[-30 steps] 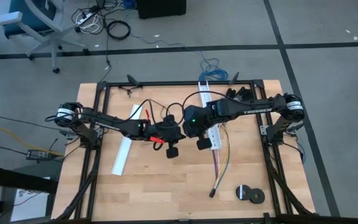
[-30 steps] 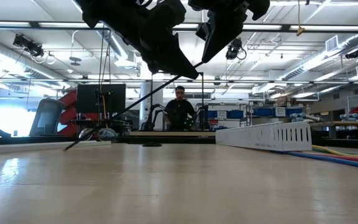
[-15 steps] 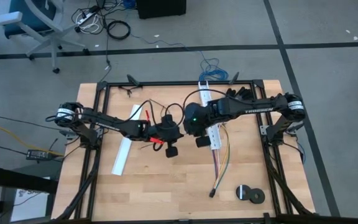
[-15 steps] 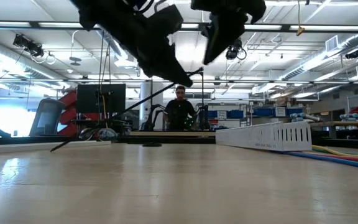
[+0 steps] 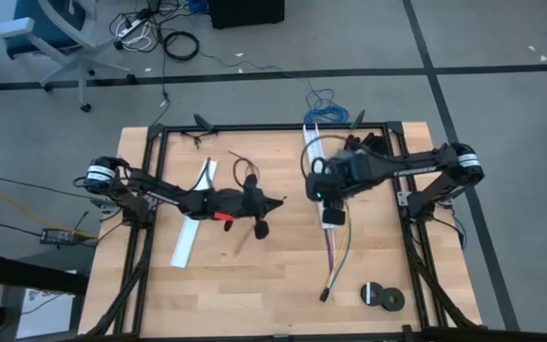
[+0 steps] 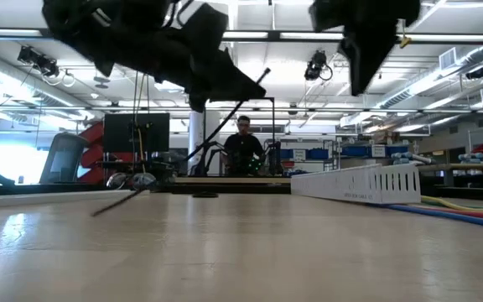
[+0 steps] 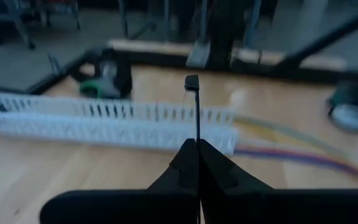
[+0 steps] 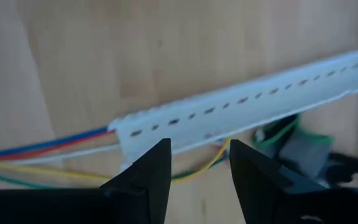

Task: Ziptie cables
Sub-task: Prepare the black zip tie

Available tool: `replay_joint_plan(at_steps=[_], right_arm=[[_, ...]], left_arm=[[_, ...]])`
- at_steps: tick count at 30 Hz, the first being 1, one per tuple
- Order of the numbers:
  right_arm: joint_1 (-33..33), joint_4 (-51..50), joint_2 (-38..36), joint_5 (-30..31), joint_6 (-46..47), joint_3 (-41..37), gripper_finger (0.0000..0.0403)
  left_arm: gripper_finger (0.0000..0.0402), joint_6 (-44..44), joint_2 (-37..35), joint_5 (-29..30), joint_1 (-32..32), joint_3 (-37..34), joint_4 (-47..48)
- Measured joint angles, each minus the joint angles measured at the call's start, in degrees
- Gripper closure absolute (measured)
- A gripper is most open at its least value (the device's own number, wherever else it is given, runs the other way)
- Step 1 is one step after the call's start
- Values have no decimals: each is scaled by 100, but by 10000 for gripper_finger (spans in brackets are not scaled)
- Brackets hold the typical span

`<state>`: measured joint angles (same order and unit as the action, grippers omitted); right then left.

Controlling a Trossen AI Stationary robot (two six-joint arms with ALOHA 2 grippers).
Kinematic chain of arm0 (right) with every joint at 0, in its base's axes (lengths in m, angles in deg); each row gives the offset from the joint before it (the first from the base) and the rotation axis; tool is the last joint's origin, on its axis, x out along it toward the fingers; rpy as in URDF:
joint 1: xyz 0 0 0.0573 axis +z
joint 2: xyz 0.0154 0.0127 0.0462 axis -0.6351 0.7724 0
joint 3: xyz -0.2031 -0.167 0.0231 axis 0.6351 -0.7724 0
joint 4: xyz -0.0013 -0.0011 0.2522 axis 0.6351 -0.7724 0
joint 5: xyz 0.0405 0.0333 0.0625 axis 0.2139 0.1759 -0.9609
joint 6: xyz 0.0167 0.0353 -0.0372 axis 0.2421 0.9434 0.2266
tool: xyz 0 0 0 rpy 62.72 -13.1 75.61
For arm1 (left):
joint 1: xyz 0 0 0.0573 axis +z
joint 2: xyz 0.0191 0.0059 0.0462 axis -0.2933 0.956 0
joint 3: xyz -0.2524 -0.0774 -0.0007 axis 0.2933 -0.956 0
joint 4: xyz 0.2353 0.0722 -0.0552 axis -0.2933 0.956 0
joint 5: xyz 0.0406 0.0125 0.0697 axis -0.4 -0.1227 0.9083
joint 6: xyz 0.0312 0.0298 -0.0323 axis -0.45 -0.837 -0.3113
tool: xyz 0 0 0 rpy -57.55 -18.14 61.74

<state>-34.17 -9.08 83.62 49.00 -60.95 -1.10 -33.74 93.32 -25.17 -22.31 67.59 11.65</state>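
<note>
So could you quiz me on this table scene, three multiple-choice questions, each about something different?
1. Where does the black tape roll lie?
A. Near the table's front right corner
B. Inside the white channel
C. On the floor by the chair

2. How many white slotted channels are on the table?
A. One
B. Two
C. Four

3. What is the left gripper doing?
A. Standing open and empty
B. Shut on a ziptie
C. Holding the tape roll

Answers:
1. A: the tape roll sits past the end of the cables, near that corner.
2. A: a flat strip lies on the left, the only channel lies under the right arm.
3. B: the left gripper pinches a thin black ziptie; the right gripper is open over the channel.
</note>
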Motion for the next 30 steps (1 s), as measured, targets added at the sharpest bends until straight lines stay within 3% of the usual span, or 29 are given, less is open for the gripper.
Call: replay_joint_plan(at_steps=[9, 12, 15, 20, 25, 30], right_arm=[[1179, 350, -626, 799, 1754, -1614, 272], [1563, 1238, -782, 1066, 2186, -2294, 273], [1764, 2487, -793, 1221, 2029, -2922, 272], [1629, 5303, -544, 1310, 691, -3451, 276], [1434, 7651, -77, 1279, -1904, -3451, 283], [1344, 8514, 582, 1429, -4243, -3308, 286]], left_arm=[[401, 510, -37, -90, 96, -1574, -3660], [401, 576, -42, -90, 141, -2079, -4887], [401, 702, -144, 23, 162, -2307, -4967], [401, 870, -173, 58, 162, -2330, -5033], [401, 1073, -173, 56, 201, -2228, -5034], [401, 1854, -173, 58, 383, -2193, -4997]])
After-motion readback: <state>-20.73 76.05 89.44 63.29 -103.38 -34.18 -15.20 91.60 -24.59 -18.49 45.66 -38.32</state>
